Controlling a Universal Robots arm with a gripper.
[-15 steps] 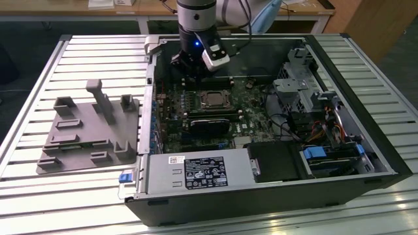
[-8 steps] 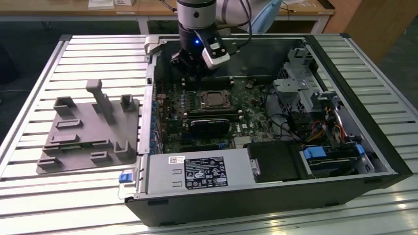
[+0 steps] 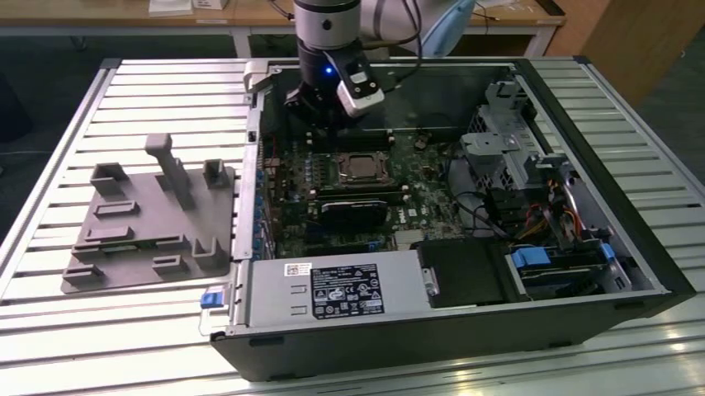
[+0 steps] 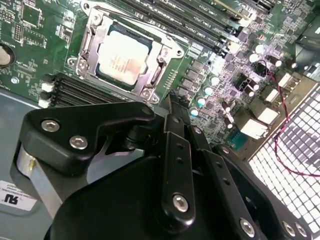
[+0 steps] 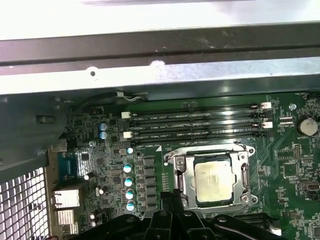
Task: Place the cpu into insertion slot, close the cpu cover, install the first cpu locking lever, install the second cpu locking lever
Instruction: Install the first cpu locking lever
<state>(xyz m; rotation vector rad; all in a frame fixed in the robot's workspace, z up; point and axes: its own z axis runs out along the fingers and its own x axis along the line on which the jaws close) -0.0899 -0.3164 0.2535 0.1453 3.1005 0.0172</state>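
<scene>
cpu [image 5: 214, 181] seated, cpu cover [image 5: 244, 169] down; gripper [image 4: 170, 102] pressed together, empty, just beside insertion slot [image 5: 181, 194]; I'd push locking lever [image 5: 200, 150] slowly, squarely

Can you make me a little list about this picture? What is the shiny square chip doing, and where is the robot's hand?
cpu: lying flat in the insertion slot, silvery top up
cpu cover: down, framing the cpu
gripper: close beside the slot's edge; contact cannot be told
motherboard: green, inside the open computer case
grey fixture: on the table, at the exterior view's left of the case
</scene>
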